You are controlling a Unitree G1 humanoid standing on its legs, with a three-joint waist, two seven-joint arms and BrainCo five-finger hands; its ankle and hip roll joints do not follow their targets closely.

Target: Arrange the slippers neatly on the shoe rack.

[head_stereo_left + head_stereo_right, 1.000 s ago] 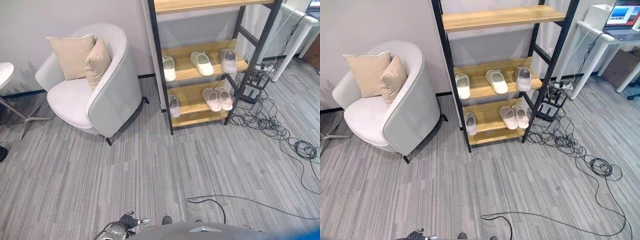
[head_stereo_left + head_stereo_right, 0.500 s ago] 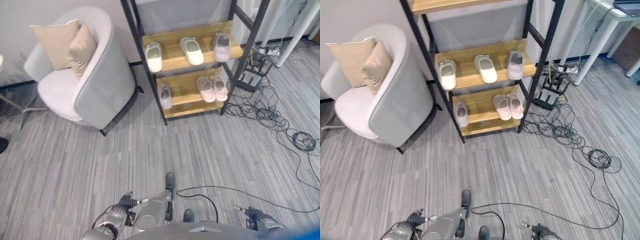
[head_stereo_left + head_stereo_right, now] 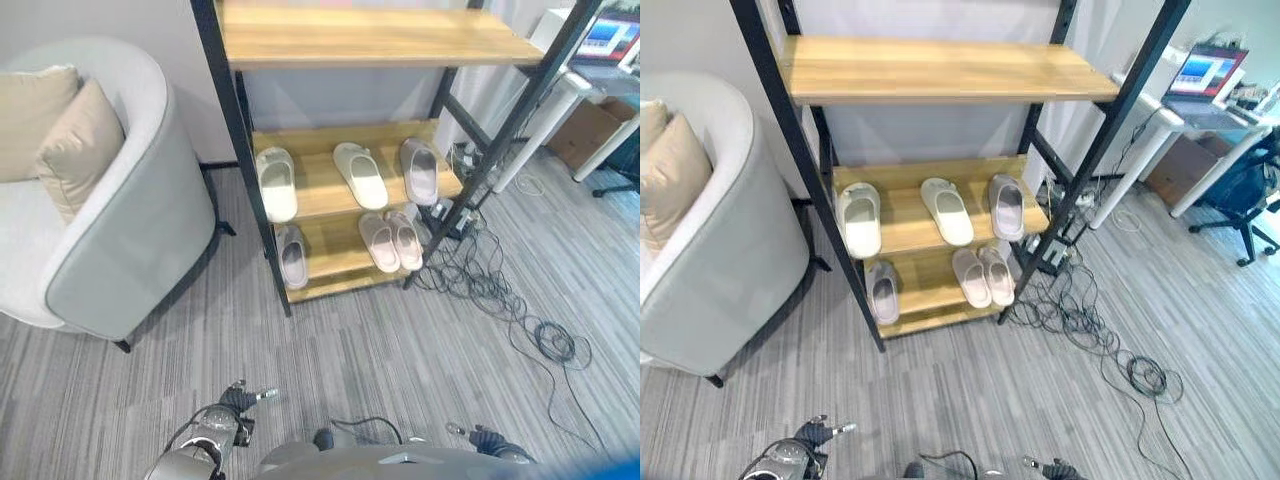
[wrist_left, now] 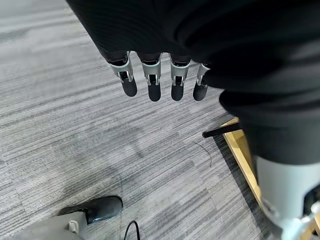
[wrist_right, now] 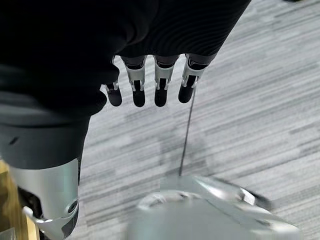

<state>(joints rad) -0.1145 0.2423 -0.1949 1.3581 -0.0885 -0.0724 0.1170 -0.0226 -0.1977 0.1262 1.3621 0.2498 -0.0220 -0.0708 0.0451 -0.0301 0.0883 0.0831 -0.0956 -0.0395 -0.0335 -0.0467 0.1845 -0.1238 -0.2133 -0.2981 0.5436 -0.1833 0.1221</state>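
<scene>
Rack (image 3: 236,150) ahead, front open between black posts | top shelf (image 3: 370,40) bare | middle shelf: free wood between slippers (image 3: 277,183) | armchair (image 3: 120,235) crowds my left | cables (image 3: 490,295) strewn right | carpet (image 3: 330,350) before me free.
</scene>
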